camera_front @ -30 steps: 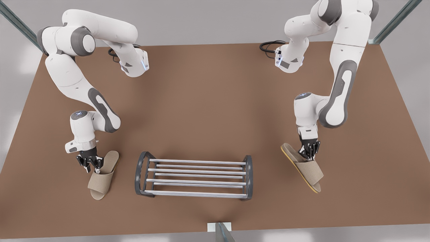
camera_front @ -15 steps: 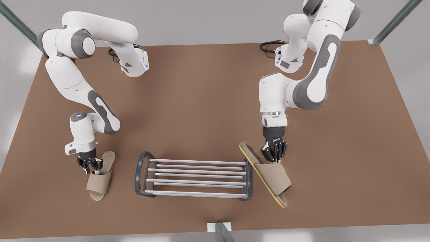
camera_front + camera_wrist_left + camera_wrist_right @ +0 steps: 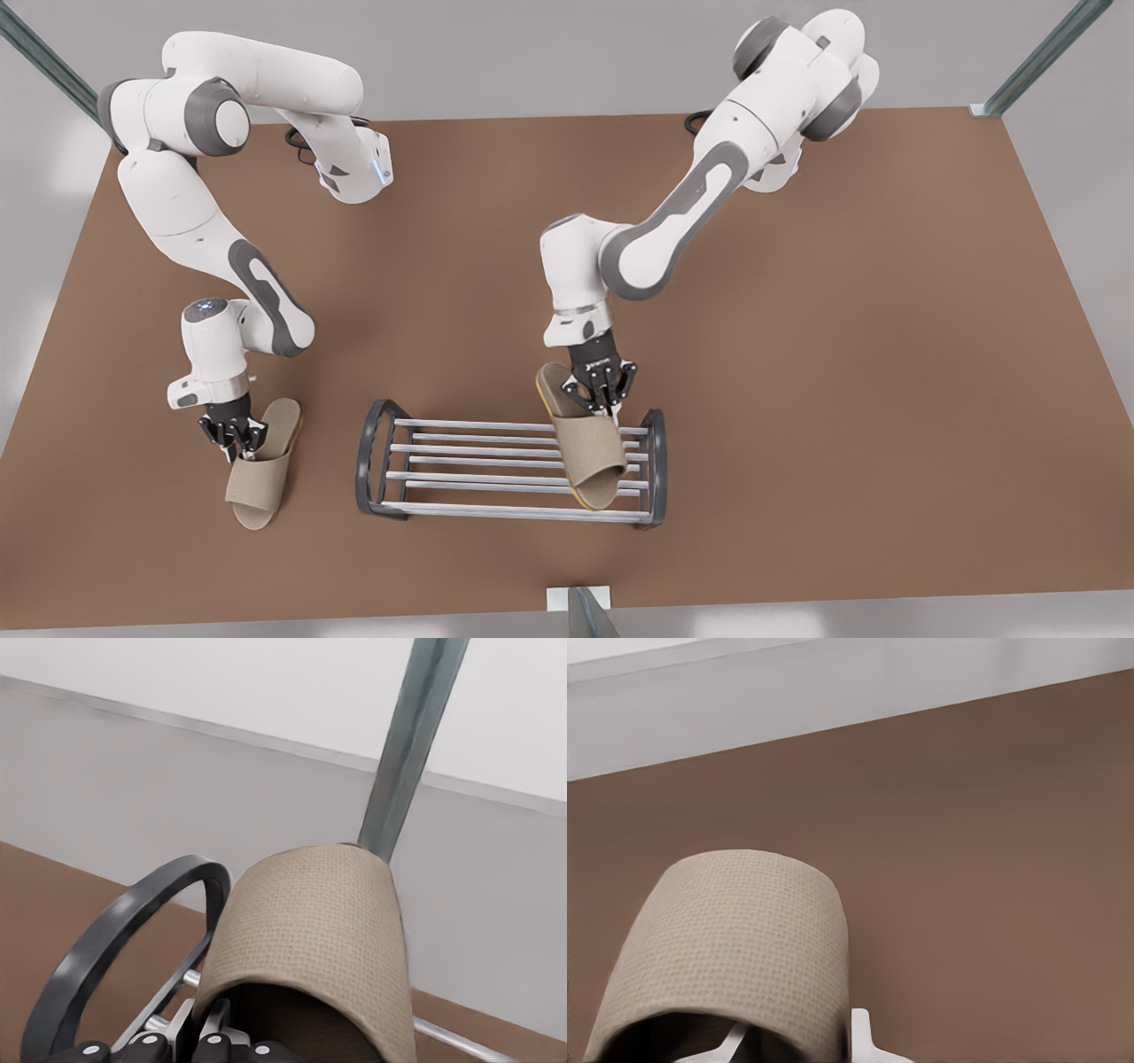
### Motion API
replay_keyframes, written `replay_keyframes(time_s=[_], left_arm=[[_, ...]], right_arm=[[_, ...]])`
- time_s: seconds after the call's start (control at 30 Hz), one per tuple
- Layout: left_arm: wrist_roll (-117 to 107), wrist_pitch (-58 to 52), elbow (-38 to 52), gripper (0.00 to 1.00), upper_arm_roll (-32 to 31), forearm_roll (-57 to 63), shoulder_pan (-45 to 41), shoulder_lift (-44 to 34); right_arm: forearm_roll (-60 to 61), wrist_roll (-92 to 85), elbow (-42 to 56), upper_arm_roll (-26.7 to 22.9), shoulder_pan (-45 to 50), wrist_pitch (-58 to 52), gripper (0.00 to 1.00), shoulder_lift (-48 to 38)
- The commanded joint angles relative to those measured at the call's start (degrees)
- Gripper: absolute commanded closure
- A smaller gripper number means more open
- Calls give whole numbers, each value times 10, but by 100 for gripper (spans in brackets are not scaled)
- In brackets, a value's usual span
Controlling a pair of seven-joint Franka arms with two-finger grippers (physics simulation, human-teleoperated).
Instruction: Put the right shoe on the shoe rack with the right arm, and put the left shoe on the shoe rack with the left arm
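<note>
The left gripper (image 3: 602,386) has its fingers clenched on the left shoe (image 3: 586,454), pinching it at the rear edge of the woven band. The toe points toward 5 o'clock in the front view. A second ago this shoe hung over the bare table (image 3: 842,354), well out at 3 o'clock from the shoe rack (image 3: 478,426). The left arm has since swung it inward, and it now lies across the silvery bars at the rack's 3 o'clock end. In the left wrist view the band (image 3: 319,930) sits just beside the dark arched end frame (image 3: 115,939). Whether the sole already rests on the bars I cannot tell. By my judgement only lowering and letting go remain for this half.

The right gripper (image 3: 235,436) is still open at the right shoe (image 3: 260,486), with a finger on each side of the band's edge, at 9 o'clock from the rack. It has barely shifted in that second, so the right arm's carry looks yet to come.
</note>
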Motion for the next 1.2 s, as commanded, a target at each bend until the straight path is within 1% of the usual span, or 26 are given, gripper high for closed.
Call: replay_keyframes(time_s=[0.0, 0.13, 0.2, 0.33, 0.37, 0.4, 0.47, 0.53, 0.63, 0.7, 0.73, 0.77, 0.8, 0.83, 0.87, 0.97, 1.0, 1.03, 1.07, 1.1, 1.13, 1.17], left_arm=[[134, -14, -1, 79, 0, 47, 2, 4], [149, -14, 0, 79, 0, 57, -3, 24], [148, -15, 2, 79, 1, 57, -12, 35], [145, -22, 0, 79, 1, 58, -21, 47], [146, -22, 1, 79, 1, 58, -23, 47], [147, -22, 3, 79, 2, 59, -23, 47], [160, -23, 9, 79, 2, 61, -24, 47], [262, -61, 50, 79, 0, 50, -30, 47], [302, -58, 99, 79, 1, 50, -30, 73], [313, -57, 104, 79, 1, 51, -30, 80], [313, -56, 102, 75, 2, 50, -30, 83], [319, -53, 101, 0, 2, 54, -29, 89], [322, -53, 100, 0, 2, 52, -30, 90], [321, -53, 95, 0, 2, 52, -31, 90], [319, -53, 90, 0, 2, 51, -31, 89], [320, -60, 72, 0, -3, 50, -30, 78], [321, -61, 72, 0, -5, 20, -35, 65], [324, -91, 68, 0, -9, 5, -46, 55], [349, -140, 70, 0, -42, -38, -47, 36], [383, -198, 75, 0, -74, -115, -44, 10], [415, -224, 78, 0, -80, -209, -36, -31], [466, -256, 86, 0, -81, -294, 4, -62]], right_arm=[[0, 15, 0, 0, 1, 0, 50, 0], [0, 18, 0, 0, 4, 0, 53, 1], [0, 19, -1, 1, 2, 0, 57, 1], [0, 53, -1, 1, 5, 0, 69, -7], [0, 57, -2, 2, 5, 0, 77, -10], [0, 59, -2, 13, -3, 0, 79, -14], [1, 82, -5, 18, -3, -1, 79, -28], [1, 90, -7, 19, -3, -5, 79, -38], [1, 102, -13, 23, -2, -6, 79, -49], [2, 110, -16, 26, -2, -15, 79, -59], [2, 115, -17, 27, -1, -34, 79, -69], [2, 116, -17, 27, 1, -37, 79, -72], [1, 127, -17, 27, 4, -41, 79, -73], [2, 141, -17, 34, 4, -79, 79, -94], [2, 146, -17, 36, 3, -94, 79, -103], [2, 200, -42, 51, 6, -117, 79, -146], [2, 202, -42, 51, 6, -161, 79, -172], [2, 206, -42, 52, 6, -189, 79, -191], [2, 216, -39, 60, 6, -230, 79, -214], [2, 216, -37, 60, 6, -251, 79, -227], [2, 216, -37, 62, 6, -261, 79, -234], [2, 224, -31, 68, 6, -284, 79, -242]])
